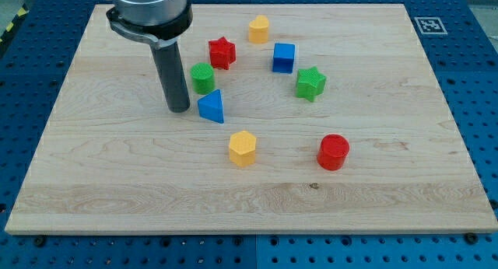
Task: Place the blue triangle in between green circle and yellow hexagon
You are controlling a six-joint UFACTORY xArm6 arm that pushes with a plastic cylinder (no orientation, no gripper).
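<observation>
The blue triangle [212,106] lies left of the board's middle, just below and right of the green circle [203,78]. A yellow hexagon [242,148] sits lower, below and right of the triangle. My tip [179,110] rests on the board just left of the blue triangle, with a small gap, and below-left of the green circle. A yellow heart-shaped block [259,28] stands near the view's top.
A red star [222,52] sits above-right of the green circle. A blue cube [284,57] and a green star [310,83] lie to the right. A red cylinder [334,151] sits lower right. The wooden board [93,183] lies on a blue perforated table.
</observation>
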